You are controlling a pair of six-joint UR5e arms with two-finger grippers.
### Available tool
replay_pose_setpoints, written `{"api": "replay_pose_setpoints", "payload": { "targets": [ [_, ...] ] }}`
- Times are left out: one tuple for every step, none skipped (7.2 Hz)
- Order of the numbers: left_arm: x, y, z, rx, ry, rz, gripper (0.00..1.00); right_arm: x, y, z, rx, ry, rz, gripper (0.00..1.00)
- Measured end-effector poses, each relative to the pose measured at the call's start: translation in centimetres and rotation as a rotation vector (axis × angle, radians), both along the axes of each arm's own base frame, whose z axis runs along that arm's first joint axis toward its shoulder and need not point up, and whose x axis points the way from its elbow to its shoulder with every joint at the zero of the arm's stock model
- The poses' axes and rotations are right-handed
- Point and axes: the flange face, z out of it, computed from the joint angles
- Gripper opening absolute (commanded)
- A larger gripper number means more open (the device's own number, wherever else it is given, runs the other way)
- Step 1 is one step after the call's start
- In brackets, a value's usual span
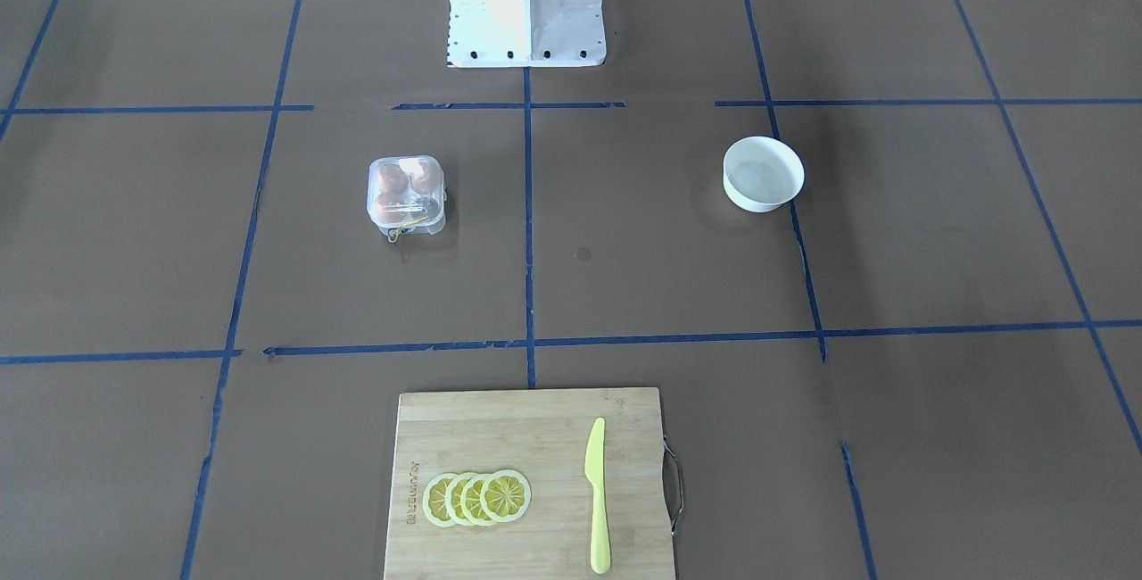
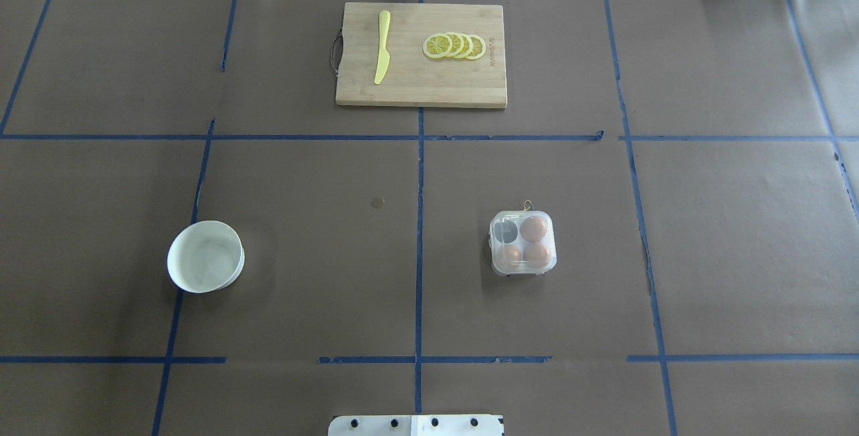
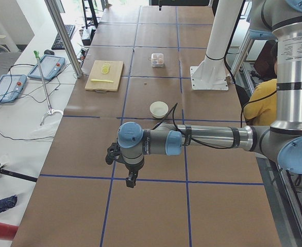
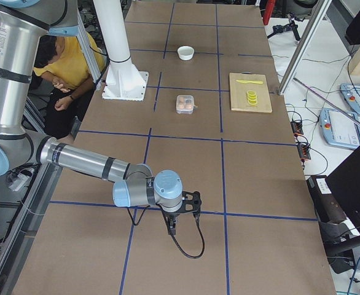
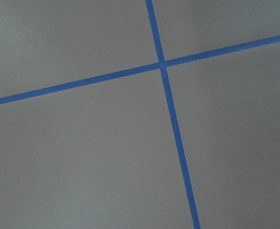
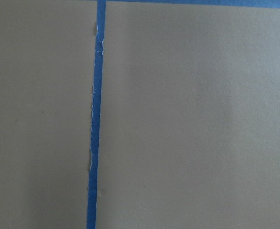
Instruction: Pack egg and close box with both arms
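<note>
The box, seemingly holding three eggs, sits well apart from the left gripper and right gripper; whether either gripper is open cannot be told.

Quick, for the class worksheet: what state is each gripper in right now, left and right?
Left gripper: cannot be told; it shows only in a side view.
Right gripper: cannot be told; it shows only in a side view.

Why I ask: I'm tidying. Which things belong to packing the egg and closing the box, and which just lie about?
Job: box, the three eggs in it, left arm, right arm.
Lying about: empty bowl, cutting board, knife, lemon slices.
</note>
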Motion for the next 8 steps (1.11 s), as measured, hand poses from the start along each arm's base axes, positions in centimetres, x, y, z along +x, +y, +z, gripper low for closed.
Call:
{"api": "replay_pose_setpoints", "payload": {
  "targets": [
    [0.0, 0.2, 0.2, -0.004, 0.000, 0.000, 1.00, -0.5, -0.1, -0.4, 0.003, -0.005, -0.012, 1.00],
    [0.0, 0.4, 0.3, -0.006, 0.000, 0.001, 1.00, -0.9, -0.4, -1.8, -0.005, -0.013, -0.022, 1.00],
    [0.0, 0.5, 0.4, -0.007, 0.000, 0.001, 1.00, -0.8, -0.4, -3.9, -0.028, -0.010, -0.020, 1.00],
    [0.0, 0.5, 0.4, -0.007, 0.001, 0.001, 1.00, -0.3, -0.1, -5.6, -0.035, 0.000, -0.019, 1.00],
    [0.0, 0.5, 0.4, -0.006, 0.001, 0.001, 1.00, 0.5, 0.1, -6.3, -0.013, 0.006, -0.035, 1.00],
    [0.0, 0.5, 0.3, -0.004, 0.001, 0.001, 1.00, 1.7, 0.4, -6.5, 0.009, 0.010, -0.053, 1.00],
    [0.0, 0.5, 0.3, -0.003, 0.001, 0.001, 1.00, 2.7, 0.6, -6.5, 0.010, 0.015, -0.055, 1.00],
    [0.0, 0.5, 0.3, -0.002, 0.001, 0.001, 1.00, 3.3, 0.7, -6.4, 0.005, 0.021, -0.055, 1.00]
  ]
}}
